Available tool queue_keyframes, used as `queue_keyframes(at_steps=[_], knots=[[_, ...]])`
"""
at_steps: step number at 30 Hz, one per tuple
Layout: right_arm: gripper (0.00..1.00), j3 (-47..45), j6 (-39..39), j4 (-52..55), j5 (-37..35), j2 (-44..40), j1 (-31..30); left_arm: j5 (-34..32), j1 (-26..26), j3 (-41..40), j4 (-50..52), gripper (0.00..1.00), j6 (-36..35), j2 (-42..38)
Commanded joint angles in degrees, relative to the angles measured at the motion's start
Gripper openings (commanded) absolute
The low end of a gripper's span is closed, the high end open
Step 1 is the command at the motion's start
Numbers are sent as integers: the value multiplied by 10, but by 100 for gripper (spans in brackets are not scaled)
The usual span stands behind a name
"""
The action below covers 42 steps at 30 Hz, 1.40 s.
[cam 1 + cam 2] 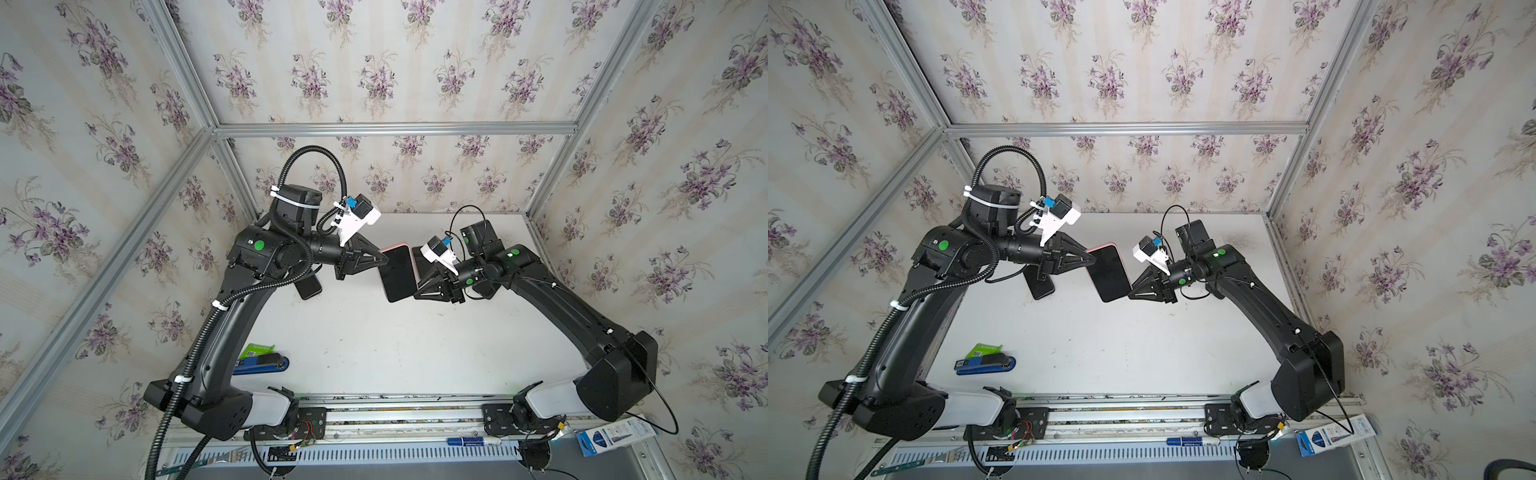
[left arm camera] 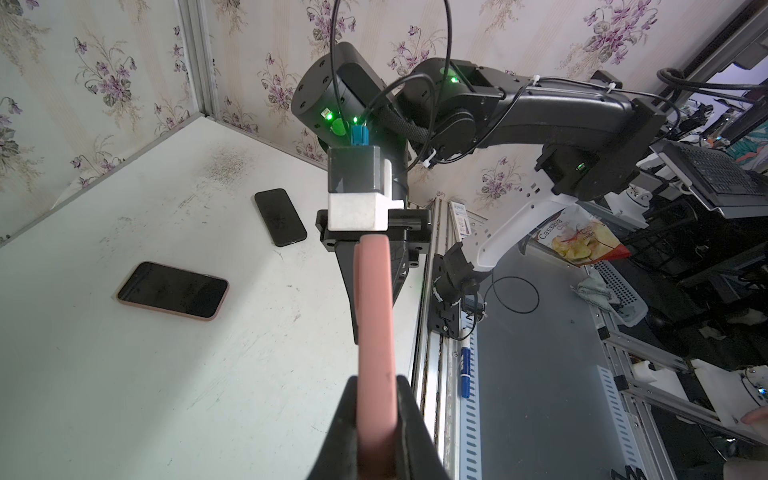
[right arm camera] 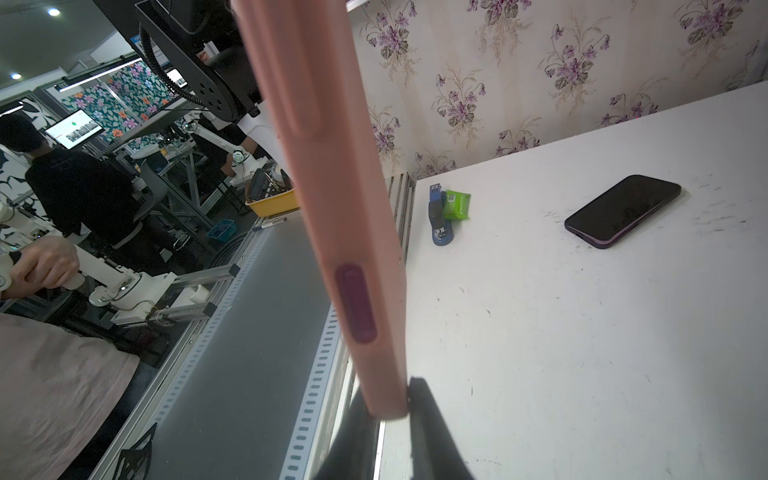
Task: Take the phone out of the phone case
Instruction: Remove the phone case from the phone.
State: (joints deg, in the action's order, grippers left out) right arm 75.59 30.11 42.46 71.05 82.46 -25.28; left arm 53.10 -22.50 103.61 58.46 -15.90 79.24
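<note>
Black-screened phone (image 1: pixel 398 272) in pink silicone case (image 2: pixel 374 311), held aloft. Left gripper (image 1: pixel 384 261) and right gripper (image 1: pixel 417 286) both pinch case edges; twisting may slip the grip, dropping it.

Left gripper (image 1: pixel 386 262) pinches the far left edge of the pink-cased phone (image 1: pixel 398 272), screen up, tilted above the table (image 1: pixel 374 340). Right gripper (image 1: pixel 416 291) meets its near right edge. A second phone (image 1: pixel 311 287) lies under the left arm, and there's a stapler (image 1: pixel 262 365) at front left.
</note>
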Motion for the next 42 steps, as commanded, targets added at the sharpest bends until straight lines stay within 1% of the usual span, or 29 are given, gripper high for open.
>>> queue_keyframes(at_steps=[1, 5, 6, 8, 9, 14, 19, 21, 24, 27, 30, 32, 39, 42], knots=[[17, 3, 12, 1, 2, -1, -1, 27, -2, -1, -14, 0, -12, -4], [11, 6, 21, 6, 1, 0, -3, 28, -5, -5, -15, 0, -14, -5], [9, 9, 33, 15, 1, 1, -5, 28, -6, -5, -15, 0, -14, -4], [3, 20, 75, 47, 2, 4, -10, 31, -6, -5, -14, 0, -14, -4], [0, 24, 112, 68, 3, 4, -12, 31, -7, -6, -14, 0, -14, -5], [0, 35, 172, 96, -26, 2, -24, 37, -18, -9, -15, 0, -14, -3], [0, 62, 212, 106, -63, 10, -35, 41, -34, -19, -14, 0, -10, 5], [0, 79, 240, 123, -87, 19, -46, 47, -39, -22, -14, 0, -7, 9], [0, 94, 268, 137, -119, 30, -78, 51, -46, -26, -16, 0, -3, 15], [0, 89, 272, 112, -139, 25, -88, 49, -52, -25, -19, 0, 4, 20], [0, 67, 255, 55, -148, 9, -89, 51, -56, -22, -25, 0, 13, 26], [0, 61, 254, 38, -154, 3, -91, 51, -58, -19, -30, 0, 19, 30], [0, 46, 217, -7, -131, -1, -91, 38, -69, -19, -60, 0, 43, 41], [1, 32, 209, -31, -133, -6, -91, 34, -69, -18, -77, 0, 55, 42]])
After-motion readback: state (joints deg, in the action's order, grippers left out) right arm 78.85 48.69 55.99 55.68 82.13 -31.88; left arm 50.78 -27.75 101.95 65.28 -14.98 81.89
